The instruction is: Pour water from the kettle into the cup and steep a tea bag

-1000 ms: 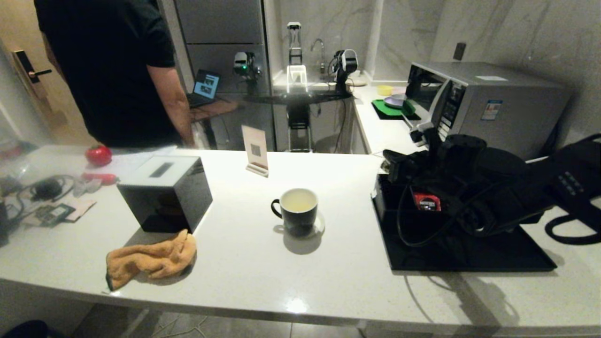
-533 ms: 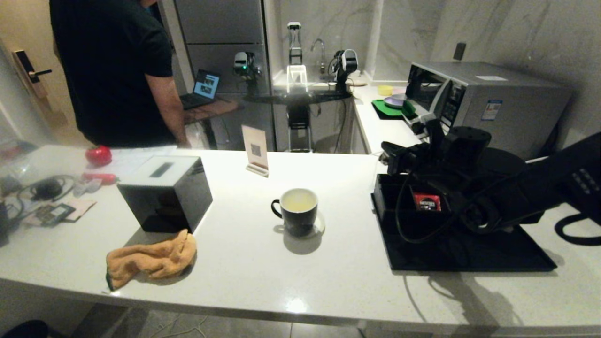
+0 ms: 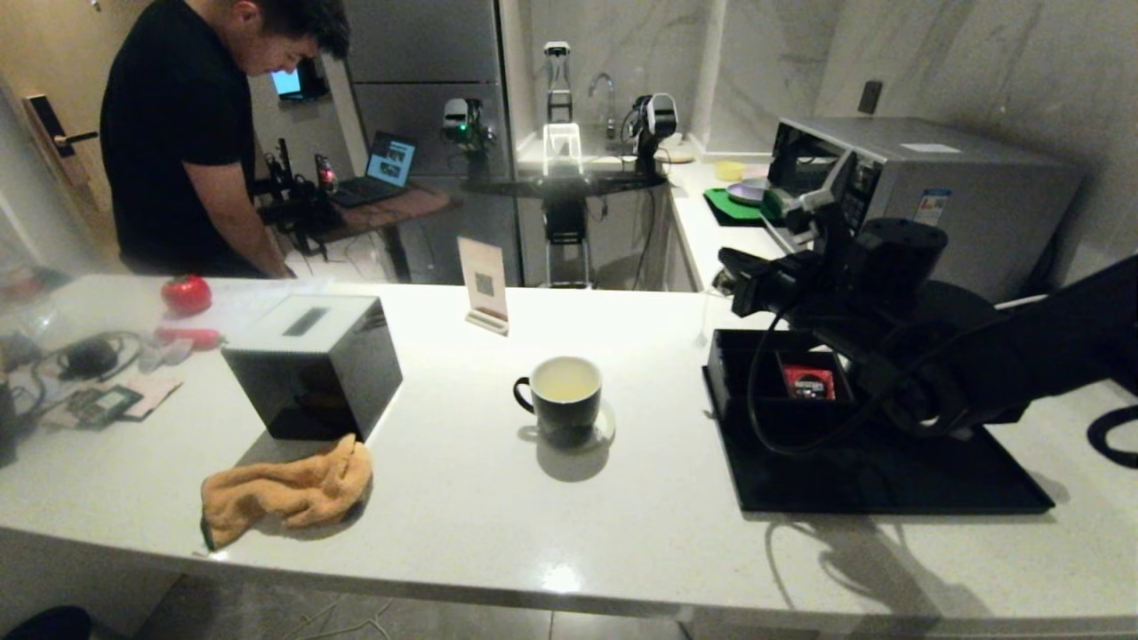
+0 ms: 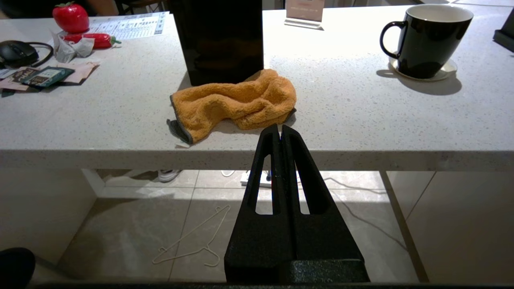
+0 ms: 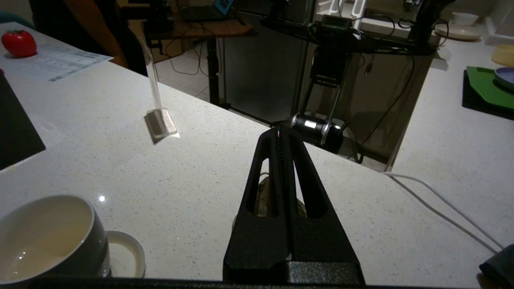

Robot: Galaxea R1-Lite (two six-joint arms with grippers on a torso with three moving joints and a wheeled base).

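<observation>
White speckled stone makes up the counter (image 3: 462, 498) in the head view, where the cup (image 3: 560, 399) stands on a pale coaster (image 3: 603, 428) at the middle of the frame, handle turned to the frame's left, with pale yellowish water (image 3: 565, 380) inside. To the right lies a black tray (image 3: 889, 476) carrying a compartment box (image 3: 756, 356) with a red packet (image 3: 808, 382) in it; its print is too small to read. The right gripper (image 3: 727, 277) hangs above the box's far left corner, and from here its fingers cannot be judged. The kettle cannot be made out behind the arm. At left sit a black box (image 3: 311, 364) and an orange cloth (image 3: 284, 491); a card stand (image 3: 483, 286) bears a square code, unreadable. A man in black (image 3: 191, 133) stands at upper left, and a microwave (image 3: 916, 191) at upper right.

The left wrist view alone shows the left gripper (image 4: 280, 130), fingers pressed together and empty, above counter height off the near edge just in front of the cloth, with the cup at upper right. A printed sheet (image 4: 128, 27) at upper left is illegible.

The right wrist view shows the right gripper's fingers closed flat together; something pale shows beneath them, but whether it is the tea bag I cannot tell. The cup with its water sits at lower left.
</observation>
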